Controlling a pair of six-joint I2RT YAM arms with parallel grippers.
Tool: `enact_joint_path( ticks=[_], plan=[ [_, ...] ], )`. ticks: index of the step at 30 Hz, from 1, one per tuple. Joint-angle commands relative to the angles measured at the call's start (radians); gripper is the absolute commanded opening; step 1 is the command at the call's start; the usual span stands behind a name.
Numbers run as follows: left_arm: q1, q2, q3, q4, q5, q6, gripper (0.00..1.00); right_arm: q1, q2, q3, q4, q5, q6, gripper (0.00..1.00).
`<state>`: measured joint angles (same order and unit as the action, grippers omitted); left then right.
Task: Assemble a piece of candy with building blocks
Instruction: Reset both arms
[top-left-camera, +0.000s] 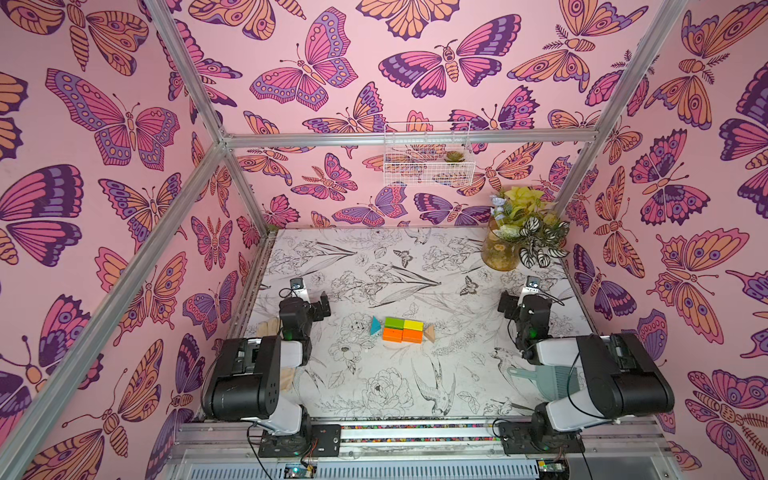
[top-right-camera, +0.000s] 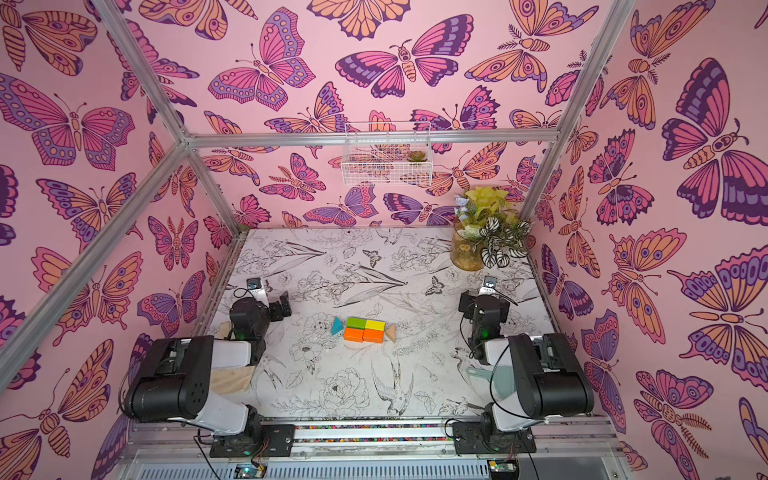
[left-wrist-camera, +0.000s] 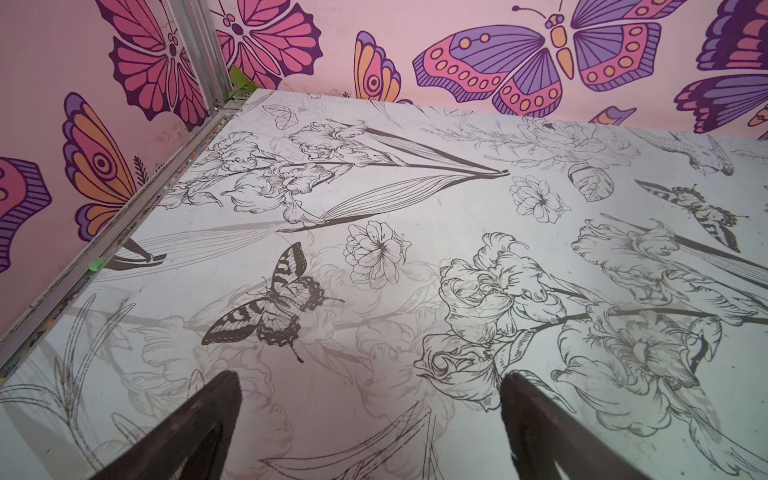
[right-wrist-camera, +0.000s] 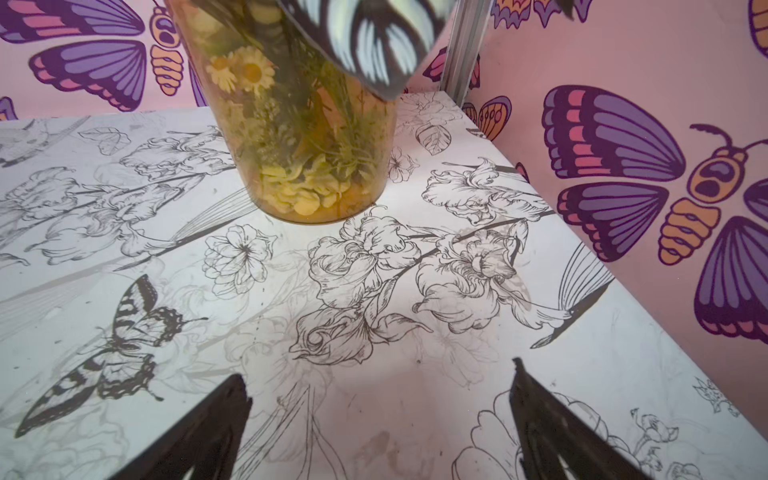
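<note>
The piece of candy (top-left-camera: 402, 329) lies at mid-table in both top views. A green block (top-left-camera: 393, 323) and a yellow block (top-left-camera: 413, 325) form its far row, and two orange blocks (top-left-camera: 392, 334) (top-left-camera: 412, 336) form its near row. A teal triangle (top-left-camera: 375, 325) sits at its left end and a tan triangle (top-left-camera: 429, 333) at its right end. My left arm (top-left-camera: 296, 320) stands well left of it and my right arm (top-left-camera: 525, 316) well right. The left gripper (left-wrist-camera: 372, 382) and the right gripper (right-wrist-camera: 380, 374) are both open over bare table, holding nothing.
An amber vase of plants (top-left-camera: 503, 249) stands at the back right corner, close ahead of the right gripper (right-wrist-camera: 307, 124). A white wire basket (top-left-camera: 428, 153) hangs on the back wall. A beige glove lies under the left arm, and a teal dustpan (top-left-camera: 536, 378) under the right.
</note>
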<state>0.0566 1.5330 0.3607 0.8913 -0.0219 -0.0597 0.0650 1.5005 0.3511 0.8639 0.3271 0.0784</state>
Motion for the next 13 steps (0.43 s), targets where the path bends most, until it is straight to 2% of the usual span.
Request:
enact_joint_path(
  ticks=[1, 13],
  plan=[
    [-0.007, 0.000, -0.010, 0.030, 0.006, 0.011, 1.00, -0.004, 0.005, 0.028, -0.001, -0.015, -0.002, 0.99],
    [-0.041, 0.009, 0.016, -0.011, -0.044, 0.037, 1.00, -0.006, 0.006, 0.032, -0.015, -0.036, -0.005, 0.99]
  ],
)
